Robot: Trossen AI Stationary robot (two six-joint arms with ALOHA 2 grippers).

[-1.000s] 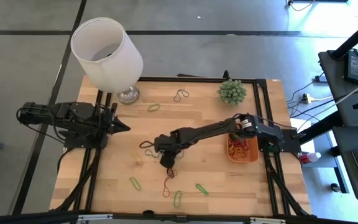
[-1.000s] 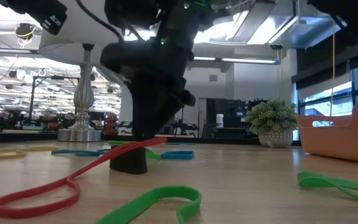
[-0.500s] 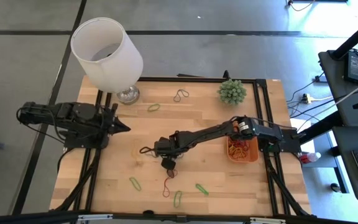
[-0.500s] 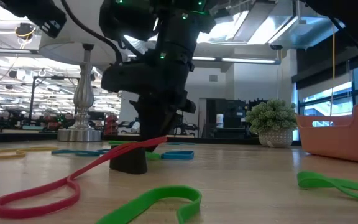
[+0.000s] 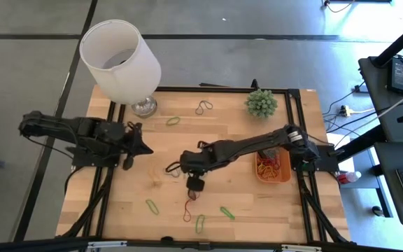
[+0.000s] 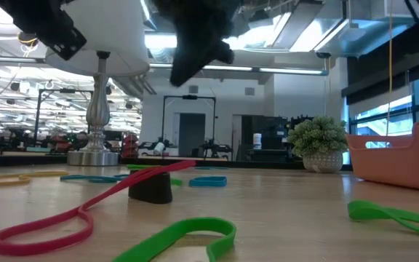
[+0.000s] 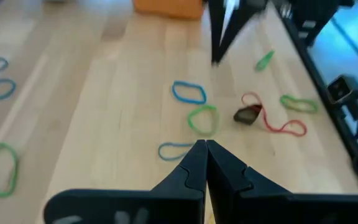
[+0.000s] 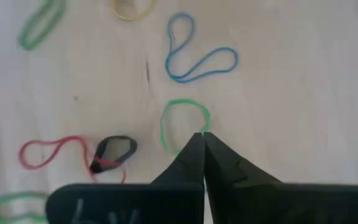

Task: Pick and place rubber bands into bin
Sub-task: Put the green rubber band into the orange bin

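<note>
Closed on nothing, my right gripper [image 5: 185,166] hangs above mid-table; my left gripper [image 5: 147,148], shut and empty, waits near the lamp [image 5: 120,56]. One orange bin [image 5: 273,168] sits at the table's [image 5: 229,126] right edge by one plant [image 5: 261,103], holding several bands. Eight or so rubber bands lie scattered, with bare wood between them.

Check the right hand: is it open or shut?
Shut: in the right wrist view the right hand has both fingers pressed together, above a green rubber band.
</note>
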